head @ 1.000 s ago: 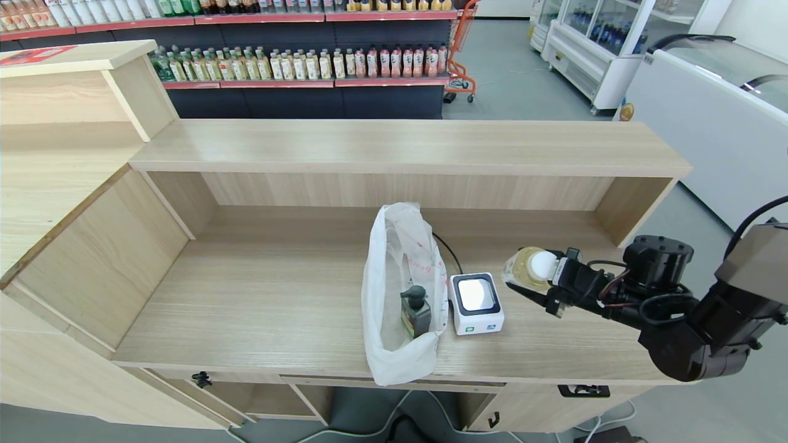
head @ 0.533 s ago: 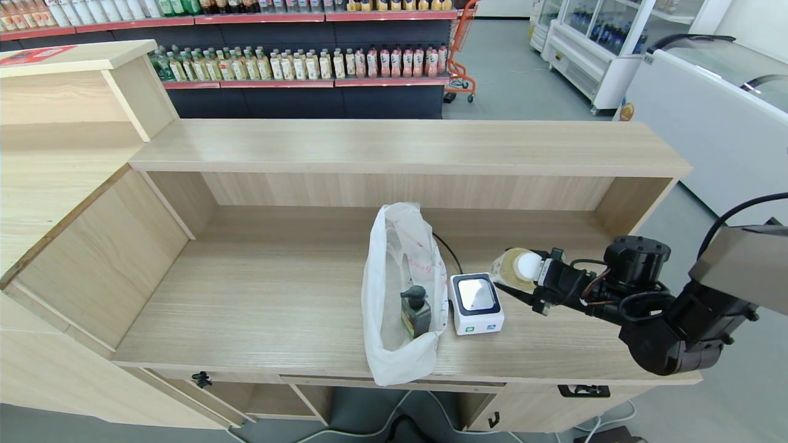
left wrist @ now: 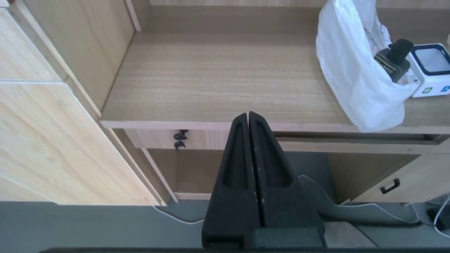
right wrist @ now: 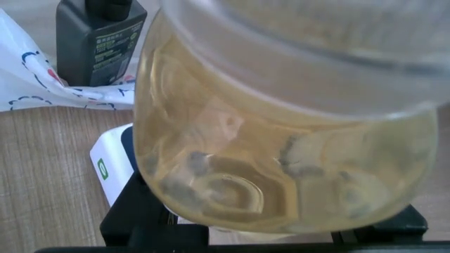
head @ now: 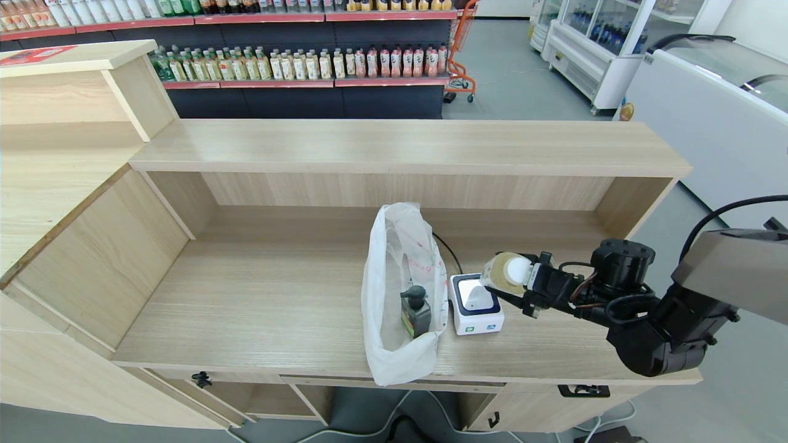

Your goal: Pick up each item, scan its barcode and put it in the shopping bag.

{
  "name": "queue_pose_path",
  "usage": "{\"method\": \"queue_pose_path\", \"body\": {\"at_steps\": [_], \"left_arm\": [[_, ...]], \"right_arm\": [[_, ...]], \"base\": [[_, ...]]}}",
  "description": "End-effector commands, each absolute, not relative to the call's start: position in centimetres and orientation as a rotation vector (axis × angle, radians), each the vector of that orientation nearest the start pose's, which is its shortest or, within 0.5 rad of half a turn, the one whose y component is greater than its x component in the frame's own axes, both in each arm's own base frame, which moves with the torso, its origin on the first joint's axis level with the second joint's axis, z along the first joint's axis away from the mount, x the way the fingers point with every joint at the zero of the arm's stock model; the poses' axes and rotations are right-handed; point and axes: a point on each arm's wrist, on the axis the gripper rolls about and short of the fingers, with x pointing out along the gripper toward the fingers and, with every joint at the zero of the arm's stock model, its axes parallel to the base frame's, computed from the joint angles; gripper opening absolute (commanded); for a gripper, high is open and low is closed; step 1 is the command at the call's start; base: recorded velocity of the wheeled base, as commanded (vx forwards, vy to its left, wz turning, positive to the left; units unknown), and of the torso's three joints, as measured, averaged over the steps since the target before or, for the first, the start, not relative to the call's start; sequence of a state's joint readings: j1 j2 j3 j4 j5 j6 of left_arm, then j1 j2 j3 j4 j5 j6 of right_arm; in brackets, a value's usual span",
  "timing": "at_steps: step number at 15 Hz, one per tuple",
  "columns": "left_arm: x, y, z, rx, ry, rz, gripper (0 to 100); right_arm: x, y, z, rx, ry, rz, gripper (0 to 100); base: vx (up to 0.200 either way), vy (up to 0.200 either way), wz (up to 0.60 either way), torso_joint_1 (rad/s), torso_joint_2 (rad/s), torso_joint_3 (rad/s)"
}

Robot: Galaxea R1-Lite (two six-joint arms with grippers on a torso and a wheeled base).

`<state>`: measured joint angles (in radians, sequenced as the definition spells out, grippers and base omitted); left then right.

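My right gripper is shut on a clear bottle of pale yellow drink with a white cap, held tilted just above the right edge of the white barcode scanner. The right wrist view looks through the bottle at the scanner below it. Left of the scanner stands the white shopping bag, mouth open, with a dark pump bottle inside. In the left wrist view, the left gripper is shut, empty, in front of and above the counter's front edge, with the bag far off.
The wooden counter has a raised shelf behind and a side wall on the left. A black cable runs from the scanner to the back. Store shelves with drinks and white freezers stand beyond.
My right arm has carried the bottle to the left, from just right of the scanner to just over its right edge. The bag and scanner have not moved.
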<state>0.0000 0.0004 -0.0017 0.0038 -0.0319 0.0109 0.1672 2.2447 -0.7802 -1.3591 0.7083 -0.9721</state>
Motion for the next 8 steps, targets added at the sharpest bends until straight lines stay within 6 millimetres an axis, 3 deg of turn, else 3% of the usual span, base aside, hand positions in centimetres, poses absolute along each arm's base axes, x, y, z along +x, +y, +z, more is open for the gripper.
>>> {"method": "queue_pose_path", "body": {"at_steps": [1, 8], "left_arm": [[-2.3, -0.1, 7.6, 0.011, 0.003, -0.032, 0], [-2.3, -0.1, 7.5, 0.011, 0.004, -0.032, 0]], "right_arm": [[37.2, 7.8, 5.4, -0.876, -0.324, 0.856, 0], [38.6, 8.2, 4.9, -0.880, -0.342, 0.852, 0]], "base": [[0.000, 0.000, 0.00, 0.000, 0.00, 0.000], [0.000, 0.000, 0.00, 0.000, 0.00, 0.000]]}}
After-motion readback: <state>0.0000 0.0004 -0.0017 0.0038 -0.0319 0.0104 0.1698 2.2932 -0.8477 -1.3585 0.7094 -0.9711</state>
